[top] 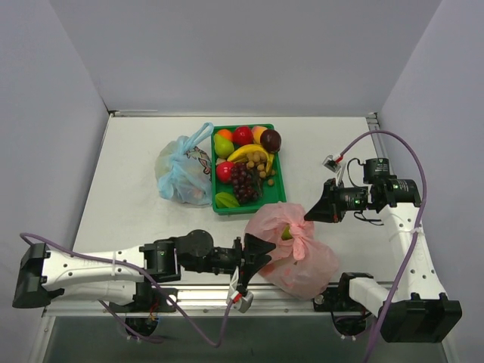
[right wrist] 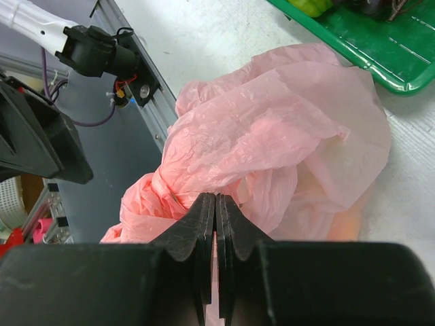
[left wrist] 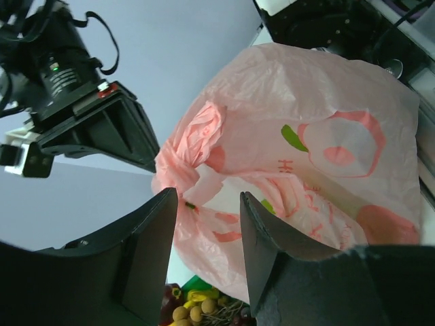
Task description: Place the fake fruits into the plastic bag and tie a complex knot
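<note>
The pale-pink plastic bag (top: 302, 257) lies bulging near the table's front edge, with something green showing through it. Its handles are bunched into a knot (top: 296, 229) at the top. My right gripper (top: 308, 215) is shut on pink plastic by the knot (right wrist: 153, 190), and a strip of it shows between the closed jaws (right wrist: 216, 202). My left gripper (top: 263, 253) stands open just left of the bag. In its wrist view the bag (left wrist: 326, 149) and the knot (left wrist: 194, 153) lie beyond the spread fingers (left wrist: 163, 234). Several fake fruits (top: 246, 162) lie in the green tray (top: 276, 198).
A light-blue printed bag (top: 184, 170) with tied handles sits left of the tray. The tray's corner (right wrist: 387, 61) is close behind the pink bag. The table's metal front rail (top: 302, 291) runs just below the bag, between the two arm bases.
</note>
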`<action>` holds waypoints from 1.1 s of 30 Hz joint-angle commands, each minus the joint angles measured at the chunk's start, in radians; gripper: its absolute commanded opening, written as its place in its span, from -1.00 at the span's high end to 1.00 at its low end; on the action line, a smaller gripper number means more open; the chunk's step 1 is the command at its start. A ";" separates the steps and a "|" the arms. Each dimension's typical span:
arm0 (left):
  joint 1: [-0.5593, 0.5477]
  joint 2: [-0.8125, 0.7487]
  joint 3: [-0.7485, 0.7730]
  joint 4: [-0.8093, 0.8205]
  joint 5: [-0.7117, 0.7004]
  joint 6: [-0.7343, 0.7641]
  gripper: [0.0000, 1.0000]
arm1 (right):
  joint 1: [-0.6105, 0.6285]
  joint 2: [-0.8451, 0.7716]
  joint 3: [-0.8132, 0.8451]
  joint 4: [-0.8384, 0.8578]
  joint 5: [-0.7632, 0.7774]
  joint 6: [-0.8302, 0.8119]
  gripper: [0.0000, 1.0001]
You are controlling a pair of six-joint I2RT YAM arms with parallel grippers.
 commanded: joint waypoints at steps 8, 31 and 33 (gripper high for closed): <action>-0.011 0.181 0.073 0.125 0.033 0.188 -0.61 | 0.009 -0.009 0.033 -0.039 0.009 -0.031 1.00; -0.011 0.322 0.099 0.359 0.100 0.240 0.24 | 0.032 -0.013 0.039 -0.041 0.020 -0.045 1.00; -0.012 0.296 0.072 0.349 0.114 0.245 0.52 | 0.028 -0.009 0.058 -0.040 0.020 -0.048 1.00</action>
